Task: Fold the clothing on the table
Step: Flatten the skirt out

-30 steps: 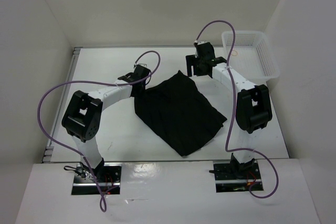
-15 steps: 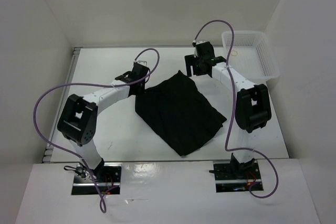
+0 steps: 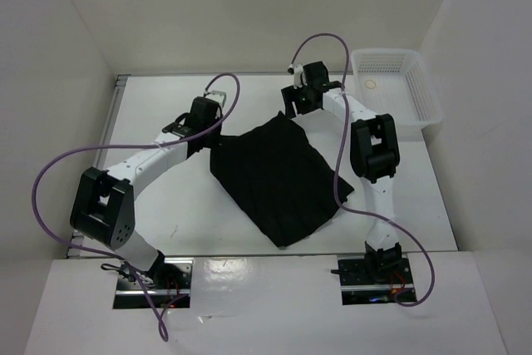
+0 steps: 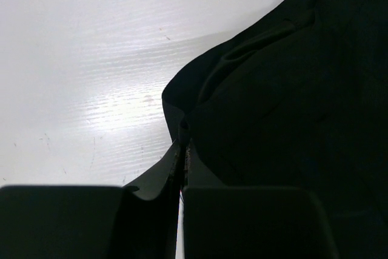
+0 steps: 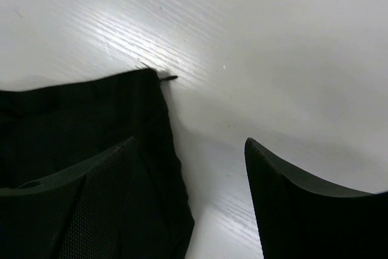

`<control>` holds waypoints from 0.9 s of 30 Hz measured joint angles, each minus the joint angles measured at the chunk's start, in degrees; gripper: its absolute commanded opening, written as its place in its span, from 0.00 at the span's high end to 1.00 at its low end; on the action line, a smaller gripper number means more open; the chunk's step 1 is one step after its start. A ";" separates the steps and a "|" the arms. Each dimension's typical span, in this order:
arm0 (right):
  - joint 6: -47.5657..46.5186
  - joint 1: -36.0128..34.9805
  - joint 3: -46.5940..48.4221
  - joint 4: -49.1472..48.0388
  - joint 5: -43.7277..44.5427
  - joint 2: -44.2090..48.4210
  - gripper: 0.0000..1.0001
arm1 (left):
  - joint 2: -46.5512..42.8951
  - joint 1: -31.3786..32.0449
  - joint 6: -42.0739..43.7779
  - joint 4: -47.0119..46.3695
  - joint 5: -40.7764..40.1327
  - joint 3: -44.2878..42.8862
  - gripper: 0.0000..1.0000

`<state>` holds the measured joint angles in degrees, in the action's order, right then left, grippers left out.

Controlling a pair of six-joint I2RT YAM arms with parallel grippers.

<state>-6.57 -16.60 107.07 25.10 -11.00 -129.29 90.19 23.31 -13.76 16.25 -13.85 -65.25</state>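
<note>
Left gripper (image 4: pixel 182 150): jaws pressed together on a fold at the skirt's (image 4: pixel 285 107) left edge. A second ago they stood partly apart, so the pinch is new.
Left arm: elbow swung outward, away from the skirt, while the wrist stayed at that left edge.
Right gripper (image 5: pixel 189 144): jaws wide, nothing held. One finger (image 5: pixel 103 198) lies over the skirt's far corner, the other over bare table (image 5: pixel 273 40) just beside it. It has come from beyond that corner to straddle it, and the gap has begun to narrow.
Skirt (image 3: pixel 278 176): spread mostly flat on the table (image 3: pixel 166 197), between the two arms. Its outline is almost the same as a second ago, but the left edge is already lifted.
Basket (image 3: pixel 399 81): well off the skirt's far-right side, untouched.
Meaning for task: one of two grips looks secured and the second is closing. The fold itself is not begun and probably waits on the right pinch.
Risk: the left pinch looks shallow and may slip when the edge is lifted further.
</note>
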 measured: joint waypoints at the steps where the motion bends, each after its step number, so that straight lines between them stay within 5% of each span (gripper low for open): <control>1: -0.68 0.20 0.24 0.33 -0.74 -0.92 0.27 | 0.00 -0.24 0.22 0.00 0.26 0.02 1.00; 27: -6.12 0.50 8.96 5.27 -14.14 -9.18 0.36 | 0.00 -1.05 2.03 -0.20 4.33 0.79 1.00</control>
<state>-12.69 -16.10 116.03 30.37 -25.15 -138.47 90.19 22.26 -11.73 16.05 -9.52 -64.47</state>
